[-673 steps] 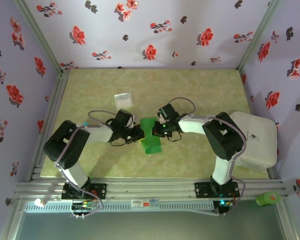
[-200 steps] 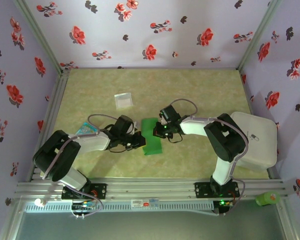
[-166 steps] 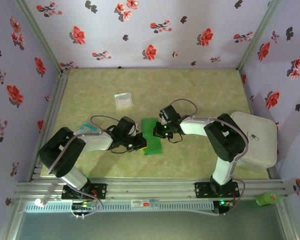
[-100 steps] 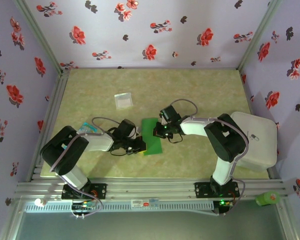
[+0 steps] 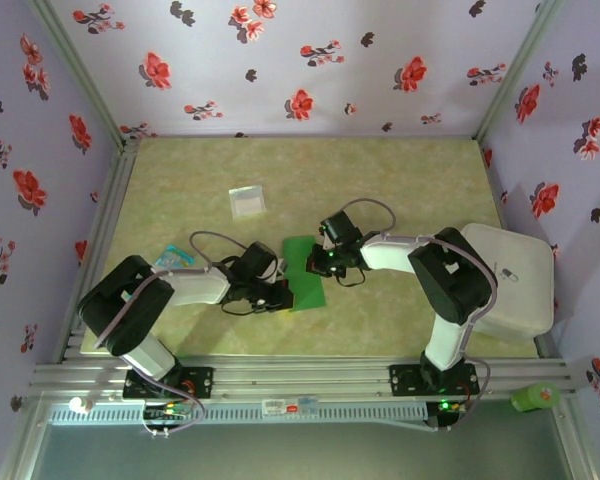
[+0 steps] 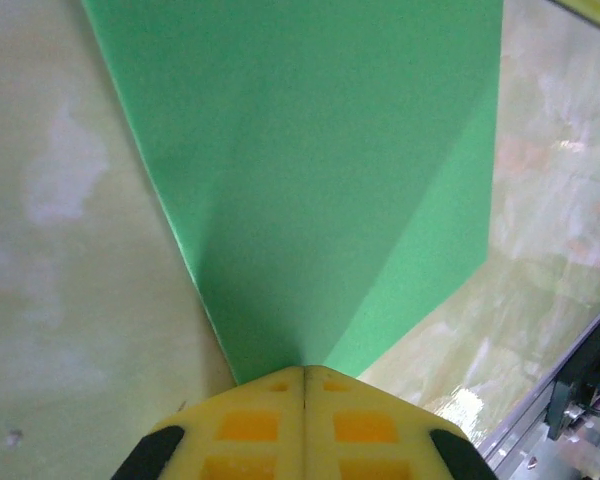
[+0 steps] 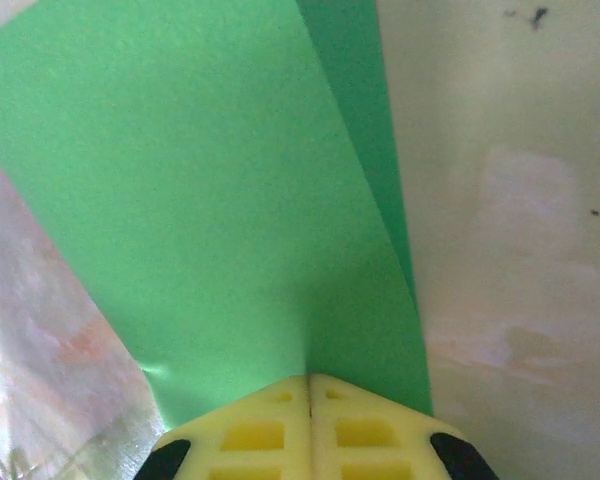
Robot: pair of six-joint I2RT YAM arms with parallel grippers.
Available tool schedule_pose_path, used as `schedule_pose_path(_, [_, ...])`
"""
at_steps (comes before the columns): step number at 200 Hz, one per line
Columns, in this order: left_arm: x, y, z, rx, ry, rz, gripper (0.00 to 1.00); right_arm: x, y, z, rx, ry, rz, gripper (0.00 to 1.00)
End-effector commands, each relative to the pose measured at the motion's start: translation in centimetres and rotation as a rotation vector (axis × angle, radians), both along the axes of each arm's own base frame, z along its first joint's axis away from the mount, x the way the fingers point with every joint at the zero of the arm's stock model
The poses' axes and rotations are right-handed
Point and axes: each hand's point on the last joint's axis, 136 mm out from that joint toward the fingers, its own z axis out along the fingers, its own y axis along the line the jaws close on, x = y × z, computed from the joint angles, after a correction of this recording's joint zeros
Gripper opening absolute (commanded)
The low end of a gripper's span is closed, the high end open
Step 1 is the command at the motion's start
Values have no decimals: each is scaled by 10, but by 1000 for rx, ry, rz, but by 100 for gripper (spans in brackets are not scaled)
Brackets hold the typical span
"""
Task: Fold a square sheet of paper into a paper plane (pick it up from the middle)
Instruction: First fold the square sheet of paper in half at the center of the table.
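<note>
Left pincer (image 6: 303, 372) is shut and pressing along the near-left edge of the thin bright green sheet of paper (image 5: 306, 275), mid-worktop (image 5: 380, 190). Right pincer (image 7: 309, 378) is pinched tight on its far-right edge. A pale square packet (image 5: 247, 201) lies farther back, and a white rounded box (image 5: 510, 280) sits right, contents hidden.

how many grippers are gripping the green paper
1. The left gripper is shut and only presses along the left edge of the green paper; the right gripper is shut on its right edge, slightly farther back.

My left gripper (image 6: 305, 374) presses along the creased green paper (image 6: 310, 170) at its near edge (yellow fingers (image 6: 245, 428) pressed together), above the mottled table (image 6: 65, 260).
</note>
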Motion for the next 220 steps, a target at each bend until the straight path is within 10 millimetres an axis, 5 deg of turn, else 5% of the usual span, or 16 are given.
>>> schedule_pose_path(1, [-28, 19, -15, 107, 64, -43, 1, -34, -55, -55, -258, 142, -60, 0])
schedule_pose_path(50, [-33, 16, -5, 101, 43, -72, 1, -33, -55, -54, -260, 139, -55, 0])
schedule_pose_path(78, [-20, 3, 31, -1, -40, -81, 2, -34, -53, -54, -254, 142, -45, 0])
schedule_pose_path(126, [51, 13, 77, -202, -93, 73, 5, -34, -52, -51, -257, 142, -30, 0])
schedule_pose_path(161, [93, 5, 74, -207, -85, 110, 4, -34, -50, -51, -248, 149, -24, 0])
schedule_pose_path(220, [120, -4, 38, -186, -65, 143, 4, -35, -49, -51, -247, 155, -15, 0])
